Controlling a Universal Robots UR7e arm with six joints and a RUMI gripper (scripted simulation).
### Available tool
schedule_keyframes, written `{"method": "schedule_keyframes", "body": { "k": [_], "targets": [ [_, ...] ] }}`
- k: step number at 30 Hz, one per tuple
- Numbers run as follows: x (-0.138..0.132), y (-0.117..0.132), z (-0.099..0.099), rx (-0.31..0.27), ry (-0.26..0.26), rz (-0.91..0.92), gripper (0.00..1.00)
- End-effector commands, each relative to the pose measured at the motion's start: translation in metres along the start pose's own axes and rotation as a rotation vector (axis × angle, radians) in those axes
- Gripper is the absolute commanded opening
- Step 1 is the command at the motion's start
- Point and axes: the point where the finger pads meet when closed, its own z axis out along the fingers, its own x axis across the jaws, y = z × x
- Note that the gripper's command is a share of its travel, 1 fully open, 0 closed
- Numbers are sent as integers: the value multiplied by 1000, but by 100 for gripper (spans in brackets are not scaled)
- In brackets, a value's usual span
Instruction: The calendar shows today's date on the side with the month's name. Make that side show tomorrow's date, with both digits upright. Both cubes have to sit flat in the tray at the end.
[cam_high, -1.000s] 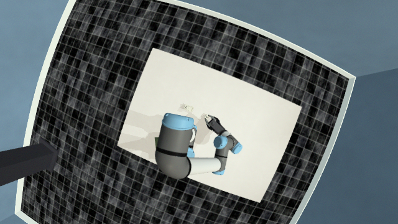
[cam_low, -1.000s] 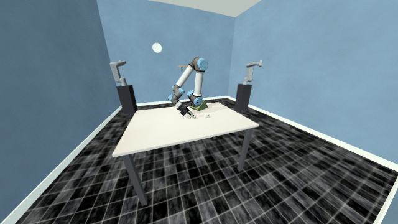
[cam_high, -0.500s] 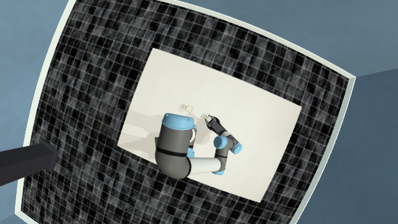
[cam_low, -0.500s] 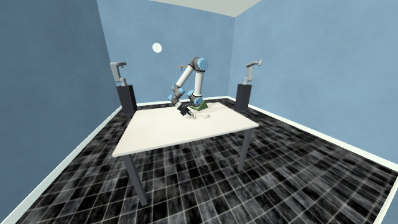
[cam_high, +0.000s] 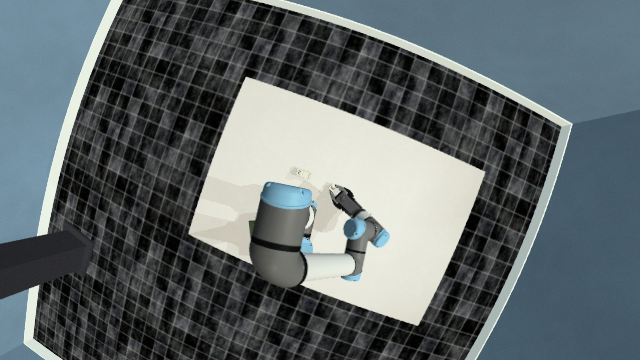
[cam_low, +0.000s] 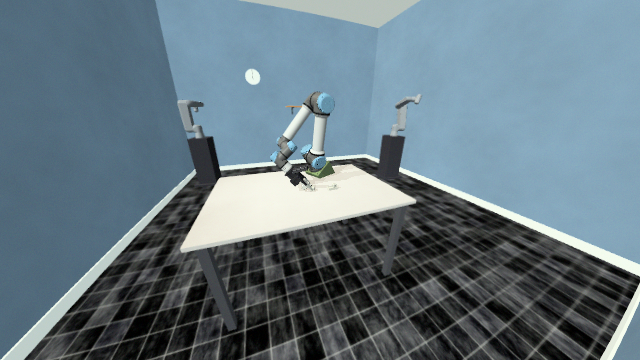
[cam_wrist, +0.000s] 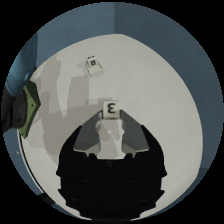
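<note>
The calendar tray (cam_high: 307, 175) (cam_wrist: 96, 71) lies on the table with one white cube (cam_wrist: 91, 61) at its far end in the wrist view. That cube's dark marks look like an 8 or similar, too small to read surely. The near part of the tray holds no cube. My gripper (cam_high: 333, 188) (cam_wrist: 111, 110) is shut on the other white cube (cam_wrist: 111, 108), off to the side of the tray. The face toward the wrist camera shows a 3, turned upside down in that view. The month's name cannot be read.
A green wedge-shaped object (cam_low: 322, 171) (cam_wrist: 32, 106) stands near the arm's base. The arm's upper parts hide some of the white table (cam_high: 400, 175) in the top view. Shadows of the arm fall around the tray.
</note>
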Motion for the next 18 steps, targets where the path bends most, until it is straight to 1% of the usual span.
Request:
{"method": "schedule_keyframes", "body": {
  "k": [1, 18],
  "targets": [
    [0, -1, 2, 4, -1, 0, 10],
    [0, 2, 5, 4, -1, 0, 10]
  ]
}}
